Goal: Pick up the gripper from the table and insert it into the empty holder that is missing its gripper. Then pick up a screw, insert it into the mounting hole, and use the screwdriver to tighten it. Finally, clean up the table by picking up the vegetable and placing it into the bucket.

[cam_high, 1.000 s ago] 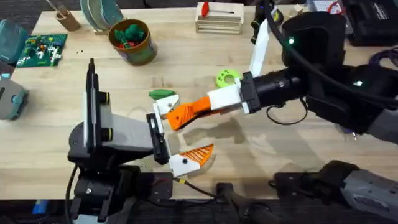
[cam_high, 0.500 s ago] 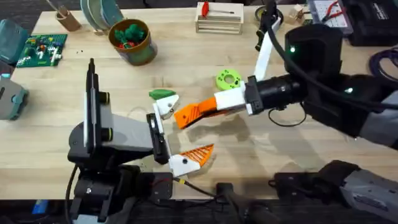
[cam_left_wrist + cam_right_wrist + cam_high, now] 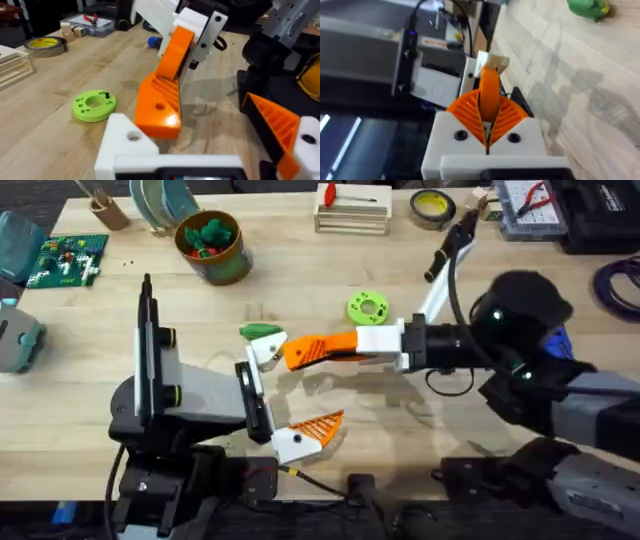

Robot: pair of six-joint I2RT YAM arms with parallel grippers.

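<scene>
Overhead, my right gripper pinches the orange fingertip, its end touching the bare white holder of my left gripper, which stands wide apart. The green pod lies just beyond the holder on the table.

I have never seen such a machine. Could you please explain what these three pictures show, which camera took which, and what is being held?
These are two robot arms at a wooden table. One picture comes from a camera above the table; the other two come from small cameras on each arm's wrist.

The right claw is shut on an orange fingertip and holds it against the bare white holder of the left claw, which stands open. The left claw's other finger carries its orange pad.

On the table lie a lime-green disc, a dark-green toy pod, a brown bucket of toys and a roll of yellow tape.
</scene>
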